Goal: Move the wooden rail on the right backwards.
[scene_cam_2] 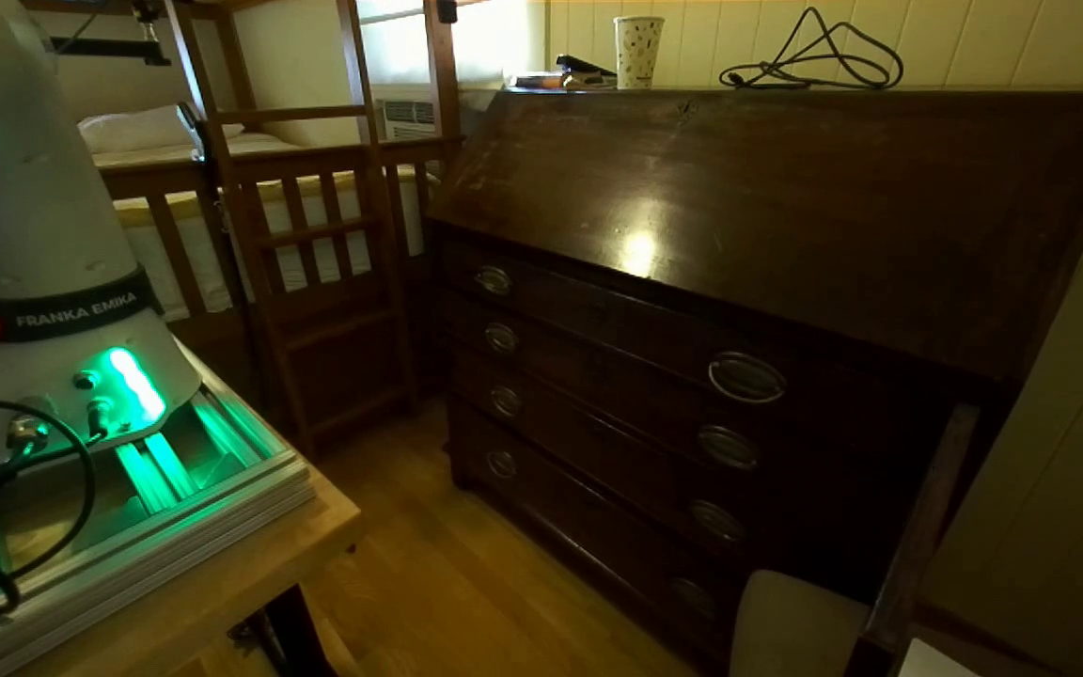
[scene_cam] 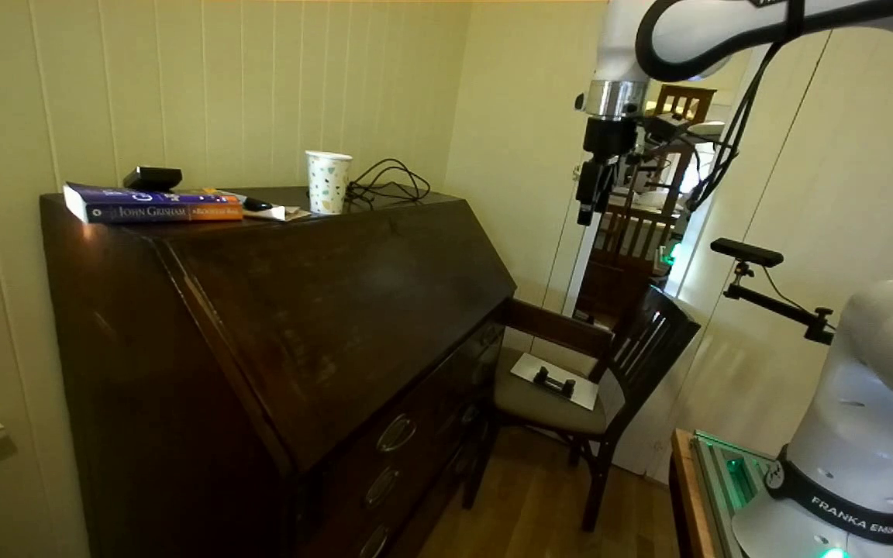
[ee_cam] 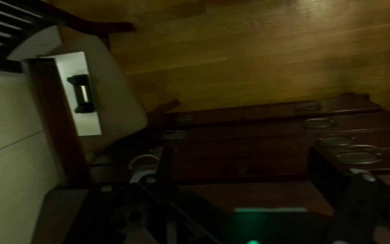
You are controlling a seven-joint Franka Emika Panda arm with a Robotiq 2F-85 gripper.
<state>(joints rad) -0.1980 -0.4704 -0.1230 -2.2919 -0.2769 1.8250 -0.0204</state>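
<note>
jaws spread wide, the pincer (ee_cam: 239, 154) hangs pointing down before me. below it and off to one side, well apart, is the rail (ee_cam: 59, 123), jutting from the right end of the desk (scene_cam: 322, 310) as one faces it and passing over part of a chair (scene_cam: 536, 409). on that chair, also below the pincer, i see a white sheet (ee_cam: 90, 125), partly hidden by the rail in the wrist view, with a black handle (scene_cam: 554, 384) on it. lower than the pincer run the drawers (scene_cam_2: 617, 329), with oval pulls (scene_cam_2: 746, 377). atop the desk, well away from the pincer, a speckled cup (scene_cam: 329, 186) stands upright between a book (scene_cam: 163, 208) and a loose cable (scene_cam: 357, 188). back from the pincer, the white arm (scene_cam: 865, 403) stands on a table (scene_cam_2: 316, 517), its base (scene_cam_2: 43, 376) glowing green. well below the pincer, a wooden floor (scene_cam_2: 466, 536) spreads between desk and table.
</note>
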